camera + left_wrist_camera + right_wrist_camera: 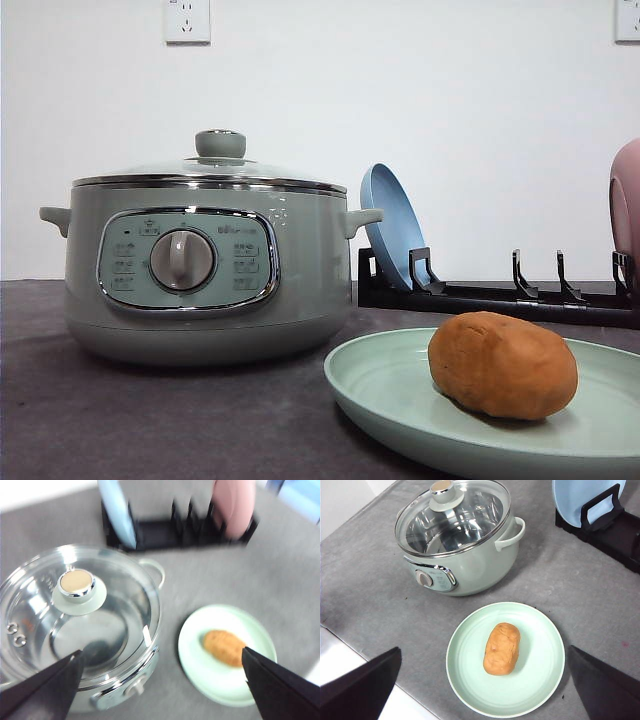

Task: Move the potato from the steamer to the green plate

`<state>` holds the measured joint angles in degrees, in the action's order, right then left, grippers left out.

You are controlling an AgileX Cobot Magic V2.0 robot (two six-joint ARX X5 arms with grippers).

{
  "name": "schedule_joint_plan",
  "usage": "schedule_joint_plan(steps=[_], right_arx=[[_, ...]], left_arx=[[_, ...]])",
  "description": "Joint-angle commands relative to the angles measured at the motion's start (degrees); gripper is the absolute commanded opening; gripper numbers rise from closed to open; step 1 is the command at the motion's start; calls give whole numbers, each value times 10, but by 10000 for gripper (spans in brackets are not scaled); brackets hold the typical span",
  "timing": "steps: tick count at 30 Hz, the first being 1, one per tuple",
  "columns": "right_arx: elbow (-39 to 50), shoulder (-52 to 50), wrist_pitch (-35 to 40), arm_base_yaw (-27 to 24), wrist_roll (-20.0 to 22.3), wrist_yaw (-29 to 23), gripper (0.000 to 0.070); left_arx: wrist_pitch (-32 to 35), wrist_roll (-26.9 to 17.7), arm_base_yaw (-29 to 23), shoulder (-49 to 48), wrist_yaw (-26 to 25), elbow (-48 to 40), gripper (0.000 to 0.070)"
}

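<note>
**Background and Room Condition**

A plain white wall (450, 120) is seen behind the work area, with two white wall sockets (187, 20) mounted high. The table (150, 420) is covered in dark grey matte material. Lighting is even.

A dark grey table (150, 420) is seen beneath everything, backed by a white wall (450, 90). A black dish rack (500, 295) is set at the rear of the table. A blue plate (392, 225) is held upright in one end slot of the rack, and a pink plate (627, 205) stands at the other end, with bare slots between them. Two white wall sockets (187, 20) are mounted high on the wall.
</note>
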<state>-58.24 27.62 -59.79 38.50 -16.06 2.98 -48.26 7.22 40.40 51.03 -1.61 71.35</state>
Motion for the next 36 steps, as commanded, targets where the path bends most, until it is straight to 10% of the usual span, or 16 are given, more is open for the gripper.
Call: schedule_joint_plan(steps=[1,13,15,17,18,36], right_arx=[[-7,2,7,4,16,0,699],[-7,2,15,4,32,0,692],[-7,2,14,4,32,0,520],[-7,2,14,4,32,0,112],[-7,2,15,4,32,0,13],[-7,2,17,4,32,0,11]], left_arx=[[40,28,5,-35,0,-45,637],[72,61,5,-114,0,-121,626],[72,61,5,-113,0,-121,465],[72,60,5,-112,0,-121,58],[73,59,5,-112,0,-121,16],[74,59,0,-118,0,-121,25]])
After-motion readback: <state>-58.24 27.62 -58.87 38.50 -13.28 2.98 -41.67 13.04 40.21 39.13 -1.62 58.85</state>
